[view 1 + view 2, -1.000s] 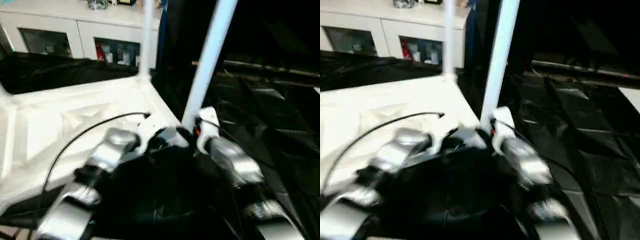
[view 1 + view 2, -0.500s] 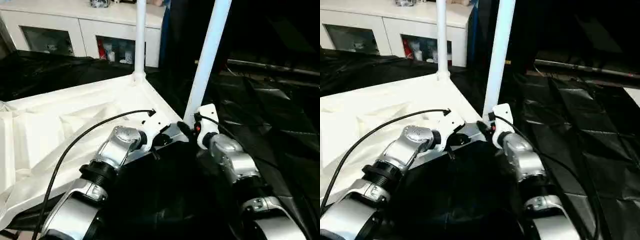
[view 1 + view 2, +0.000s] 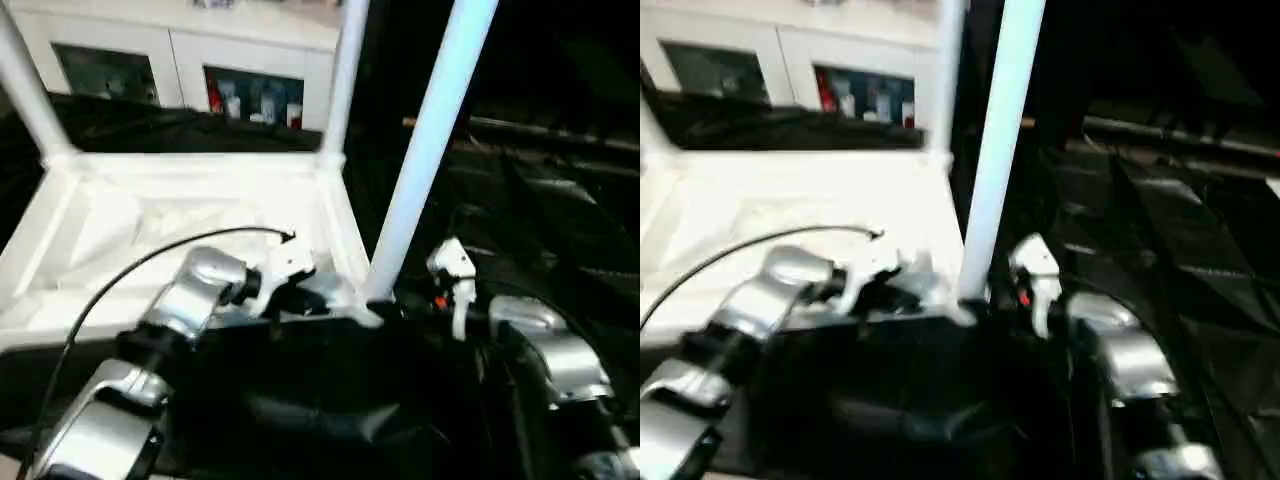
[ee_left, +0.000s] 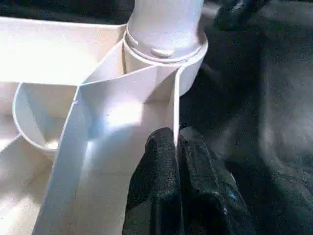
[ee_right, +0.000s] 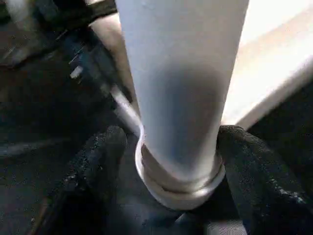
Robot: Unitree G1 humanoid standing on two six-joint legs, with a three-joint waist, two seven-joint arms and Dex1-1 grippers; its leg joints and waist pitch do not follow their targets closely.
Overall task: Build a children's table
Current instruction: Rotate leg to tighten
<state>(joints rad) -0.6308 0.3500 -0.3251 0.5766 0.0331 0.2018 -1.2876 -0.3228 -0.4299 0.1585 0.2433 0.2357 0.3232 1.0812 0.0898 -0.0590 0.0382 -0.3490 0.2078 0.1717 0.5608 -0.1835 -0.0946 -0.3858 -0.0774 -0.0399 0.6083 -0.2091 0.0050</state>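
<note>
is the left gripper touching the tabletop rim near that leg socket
Touching. In the left wrist view the left gripper is pinched on the thin rim wall of the tabletop, one black finger on each side, just below the socketed leg.

Work table (image 3: 560, 200) draped in black sheeting, its covering creased and folded toward the right side. Directly on it lies the white tabletop (image 3: 180, 215), underside up with ribs showing, occupying the left part of the surface. Three white tube legs stand upright from its corner sockets: near-right leg (image 3: 425, 150), far-right leg (image 3: 340, 85), far-left leg (image 3: 25, 85).
</note>
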